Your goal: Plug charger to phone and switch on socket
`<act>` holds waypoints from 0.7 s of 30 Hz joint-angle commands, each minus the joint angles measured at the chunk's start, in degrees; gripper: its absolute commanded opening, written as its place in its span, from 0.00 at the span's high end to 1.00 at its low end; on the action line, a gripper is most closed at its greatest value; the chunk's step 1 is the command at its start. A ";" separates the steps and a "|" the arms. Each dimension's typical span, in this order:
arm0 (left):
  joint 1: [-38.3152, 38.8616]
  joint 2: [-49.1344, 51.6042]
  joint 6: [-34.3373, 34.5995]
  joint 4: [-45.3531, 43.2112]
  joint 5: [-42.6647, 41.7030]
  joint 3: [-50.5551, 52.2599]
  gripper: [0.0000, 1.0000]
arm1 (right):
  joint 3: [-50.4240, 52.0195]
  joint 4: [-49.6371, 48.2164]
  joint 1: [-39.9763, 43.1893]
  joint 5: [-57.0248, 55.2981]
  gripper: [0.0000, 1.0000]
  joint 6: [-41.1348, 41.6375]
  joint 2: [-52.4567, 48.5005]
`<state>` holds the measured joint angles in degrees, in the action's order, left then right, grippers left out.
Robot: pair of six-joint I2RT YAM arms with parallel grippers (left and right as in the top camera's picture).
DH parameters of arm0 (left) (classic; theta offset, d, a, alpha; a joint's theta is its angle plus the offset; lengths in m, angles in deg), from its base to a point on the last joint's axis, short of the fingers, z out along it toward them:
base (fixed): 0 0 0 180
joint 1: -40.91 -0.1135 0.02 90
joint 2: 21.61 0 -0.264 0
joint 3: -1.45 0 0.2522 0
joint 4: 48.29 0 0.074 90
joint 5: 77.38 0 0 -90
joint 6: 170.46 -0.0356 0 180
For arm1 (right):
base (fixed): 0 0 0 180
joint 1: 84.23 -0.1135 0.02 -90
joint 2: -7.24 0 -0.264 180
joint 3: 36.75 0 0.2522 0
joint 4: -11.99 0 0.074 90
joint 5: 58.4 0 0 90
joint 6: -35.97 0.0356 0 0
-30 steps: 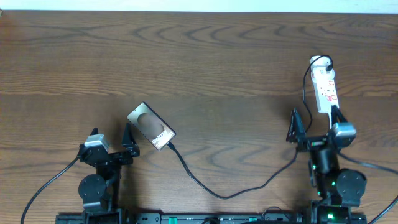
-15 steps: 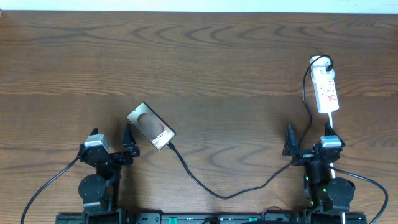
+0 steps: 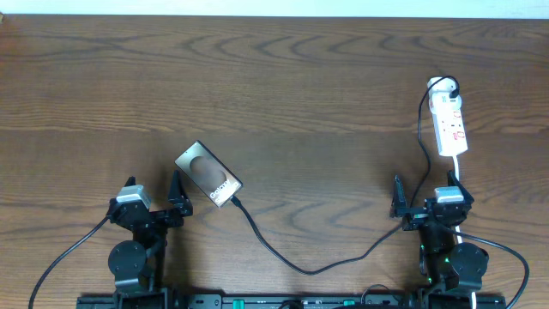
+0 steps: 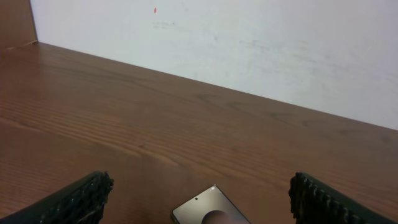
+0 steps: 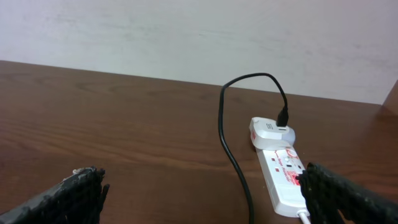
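Note:
The phone lies tilted on the table at centre left, its top end showing in the left wrist view. The black charger cable runs from the phone's lower end across the front and up to a white adapter at the far end of the white socket strip. The strip and cable also show in the right wrist view. My left gripper is open and empty, just left of the phone. My right gripper is open and empty, below the strip.
The socket's white cord leads down toward my right arm base. My left arm base sits at the front left. A white wall bounds the table's far edge.
My right gripper has lowered toward the table. The left arm, phone and cable have not moved.

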<state>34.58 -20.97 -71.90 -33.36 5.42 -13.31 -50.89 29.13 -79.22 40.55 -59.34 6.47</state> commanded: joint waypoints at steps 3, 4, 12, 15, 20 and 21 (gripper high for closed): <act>-0.24 -0.31 -0.61 2.25 -1.33 0.76 0.07 | 0.07 0.48 0.31 -0.46 0.01 -1.77 0.46; -0.24 -0.31 -0.61 2.25 -1.33 0.76 0.07 | 0.07 0.48 0.31 -0.46 0.01 -2.05 0.46; -0.24 -0.31 -0.61 2.25 -1.33 0.76 0.07 | 0.07 0.50 0.31 -0.72 0.01 -2.51 0.46; -0.24 -0.31 -0.61 2.25 -1.33 0.76 0.07 | 0.07 0.50 0.31 -0.94 0.01 -1.60 0.46; -0.24 -0.31 -0.61 2.25 -1.33 0.76 0.07 | 0.07 0.66 0.31 -2.47 0.01 0.74 0.46; -0.24 -0.31 -0.61 2.25 -1.33 0.76 0.07 | 0.04 0.68 0.31 -2.62 0.01 0.76 0.46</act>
<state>34.58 -20.97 -71.92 -33.36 5.42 -13.31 -50.89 29.24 -79.22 39.53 -60.08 6.51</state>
